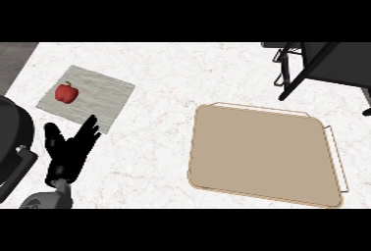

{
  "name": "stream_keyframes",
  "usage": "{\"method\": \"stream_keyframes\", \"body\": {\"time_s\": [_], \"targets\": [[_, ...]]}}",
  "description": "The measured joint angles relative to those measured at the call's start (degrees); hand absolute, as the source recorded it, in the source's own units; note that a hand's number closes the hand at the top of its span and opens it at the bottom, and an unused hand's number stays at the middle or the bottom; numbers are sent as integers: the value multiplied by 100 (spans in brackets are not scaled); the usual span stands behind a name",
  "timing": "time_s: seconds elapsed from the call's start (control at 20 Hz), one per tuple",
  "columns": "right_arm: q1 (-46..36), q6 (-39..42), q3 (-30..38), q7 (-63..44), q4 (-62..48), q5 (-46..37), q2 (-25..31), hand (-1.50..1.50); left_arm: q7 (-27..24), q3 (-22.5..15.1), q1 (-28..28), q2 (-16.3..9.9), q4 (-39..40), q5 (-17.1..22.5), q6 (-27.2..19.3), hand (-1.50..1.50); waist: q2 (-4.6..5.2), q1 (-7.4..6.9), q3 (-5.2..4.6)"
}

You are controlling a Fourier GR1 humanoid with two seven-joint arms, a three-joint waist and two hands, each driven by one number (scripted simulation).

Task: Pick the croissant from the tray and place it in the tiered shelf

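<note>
The tan tray [261,157] lies on the counter at the right, and its surface shows nothing on it. No croissant is visible anywhere. The black tiered shelf [319,63] stands at the upper right, only partly in view. My left hand [69,152] rests open at the lower left with its fingers pointing up, well left of the tray. My right hand does not show.
A red bell pepper [66,92] sits on a grey-white cutting board [91,98] at the upper left. A dark rounded object [13,142] fills the left edge beside my left hand. The counter [159,162] is white marble.
</note>
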State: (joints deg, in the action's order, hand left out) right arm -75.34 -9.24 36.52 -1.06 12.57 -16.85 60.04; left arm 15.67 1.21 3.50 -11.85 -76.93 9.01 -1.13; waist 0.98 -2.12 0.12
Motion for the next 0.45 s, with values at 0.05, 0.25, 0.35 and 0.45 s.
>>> {"method": "stream_keyframes", "body": {"time_s": [0.05,0.25,0.35,0.45], "targets": [[40,54,70,-32,-14,58,154,-150,5,-17,44,25,37,-25,-22,0,0,24,1],[387,410,365,2,-132,328,623,-150,24,52,53,-2,40,32,18,0,-9,50,5],[557,668,469,2,-173,440,828,-150,83,53,19,-9,-34,48,29,0,-16,52,8],[732,929,563,71,-209,537,1003,-150,102,36,62,27,-19,23,-4,0,-13,59,9]]}}
